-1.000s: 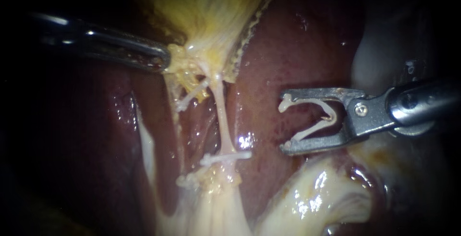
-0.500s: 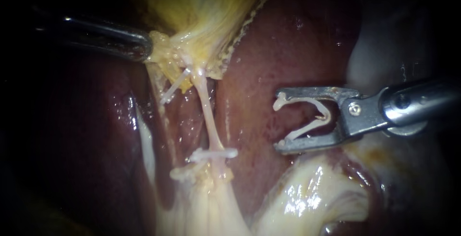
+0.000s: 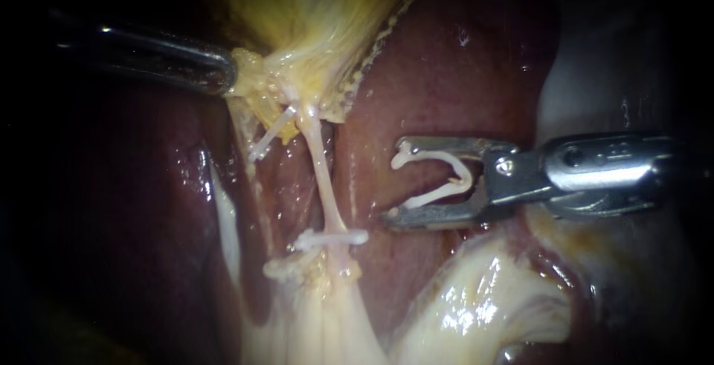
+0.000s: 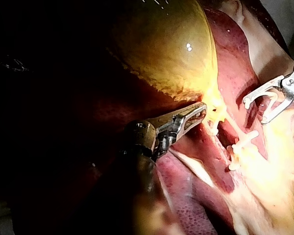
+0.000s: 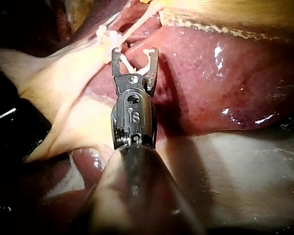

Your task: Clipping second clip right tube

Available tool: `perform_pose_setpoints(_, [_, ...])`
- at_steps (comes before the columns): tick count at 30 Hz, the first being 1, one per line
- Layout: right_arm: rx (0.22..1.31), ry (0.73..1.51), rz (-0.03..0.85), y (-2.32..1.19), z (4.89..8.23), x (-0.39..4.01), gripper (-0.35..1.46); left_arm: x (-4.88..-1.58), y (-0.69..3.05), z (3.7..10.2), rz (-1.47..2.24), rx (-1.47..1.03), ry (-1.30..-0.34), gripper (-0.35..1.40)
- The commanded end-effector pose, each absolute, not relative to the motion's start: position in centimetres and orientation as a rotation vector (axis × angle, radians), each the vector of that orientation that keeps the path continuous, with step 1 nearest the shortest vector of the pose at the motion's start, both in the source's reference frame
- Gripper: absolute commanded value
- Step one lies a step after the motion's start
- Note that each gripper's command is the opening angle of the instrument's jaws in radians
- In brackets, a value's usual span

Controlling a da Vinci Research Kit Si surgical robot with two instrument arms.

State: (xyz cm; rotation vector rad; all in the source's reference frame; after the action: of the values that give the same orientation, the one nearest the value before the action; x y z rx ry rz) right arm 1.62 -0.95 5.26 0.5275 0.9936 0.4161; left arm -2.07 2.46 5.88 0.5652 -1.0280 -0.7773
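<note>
End effectors: right instrument's (image 3: pixel 394 183) spread around an open clip (image 3: pixel 436 157) near the tube (image 3: pixel 321 172), left instrument's (image 3: pixel 227 76) pinching gallbladder (image 3: pixel 312 15).

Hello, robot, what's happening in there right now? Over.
Left instrument gripping gallbladder. Right instrument holds open clip, short of right tube. Placed clip low on it. Nothing in between.

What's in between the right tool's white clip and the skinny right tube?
Only bare, shiny liver. In the endoscope view the right tool, holding its open clip, sits apart from the right tube.
</note>
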Motion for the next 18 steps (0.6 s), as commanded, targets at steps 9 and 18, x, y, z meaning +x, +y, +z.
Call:
perform_pose_setpoints(9, [0.666,0.999,0.468,-1.02,5.53,1.80,0.48,-2.08,2.44,5.90,-0.777,0.563,-1.028,-0.35])
perform_pose_setpoints(18, [0.712,1.015,0.524,-1.04,5.73,2.02,0.48,-2.08,2.42,5.92,-0.777,0.561,-1.028,-0.35])
